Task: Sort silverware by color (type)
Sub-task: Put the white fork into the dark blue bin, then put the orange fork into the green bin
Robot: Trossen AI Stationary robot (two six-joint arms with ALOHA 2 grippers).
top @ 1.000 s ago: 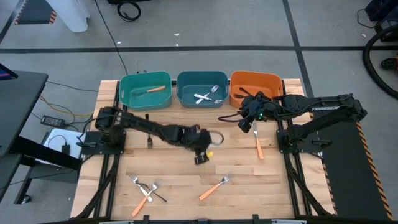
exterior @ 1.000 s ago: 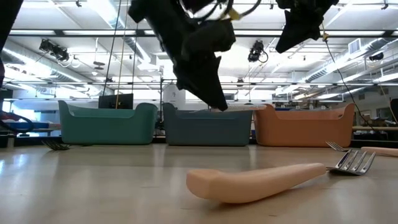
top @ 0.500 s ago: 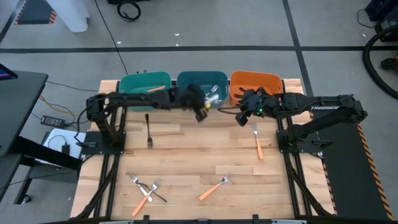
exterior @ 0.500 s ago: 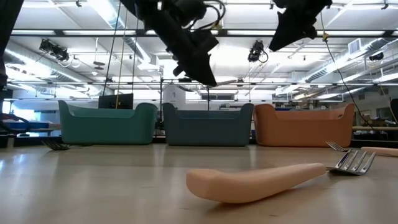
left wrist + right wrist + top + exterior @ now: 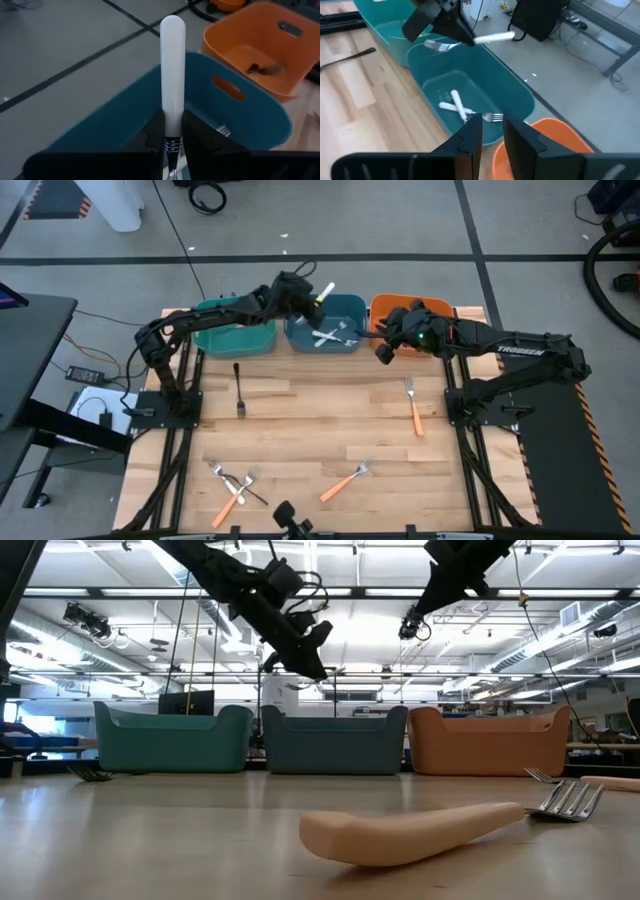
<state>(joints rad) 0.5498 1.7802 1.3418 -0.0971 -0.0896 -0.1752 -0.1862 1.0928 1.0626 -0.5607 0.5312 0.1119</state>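
My left gripper (image 5: 305,292) hangs high over the blue middle bin (image 5: 300,340), shut on a white-handled fork with a silver head (image 5: 322,291). That bin holds two more white-handled forks (image 5: 457,106). My right gripper (image 5: 383,350) hovers over the gap between the blue bin and the orange bin (image 5: 440,308), slightly open and holding nothing. A black fork (image 5: 262,67) lies in the orange bin, and an orange-handled fork (image 5: 250,323) lies in the green bin. My left gripper pinches the fork between its two fingers at the lower end of the white handle (image 5: 171,117), just above the ribbed neck. The fork lies along the fingers, with the handle (image 5: 172,60) sticking out past the tips. It is lifted clear above the blue bin.
On the table lie a black fork (image 5: 238,388), an orange-handled fork (image 5: 414,408) on the right, another (image 5: 345,480) near the front, and a small crossed cluster (image 5: 235,484) at front left. The three bins stand in a row along the far edge.
My left gripper has risen from the middle of the table and swung toward the far edge, carrying the white-handled fork up over the blue bin. My right gripper has drifted a little toward the far edge and the blue bin.
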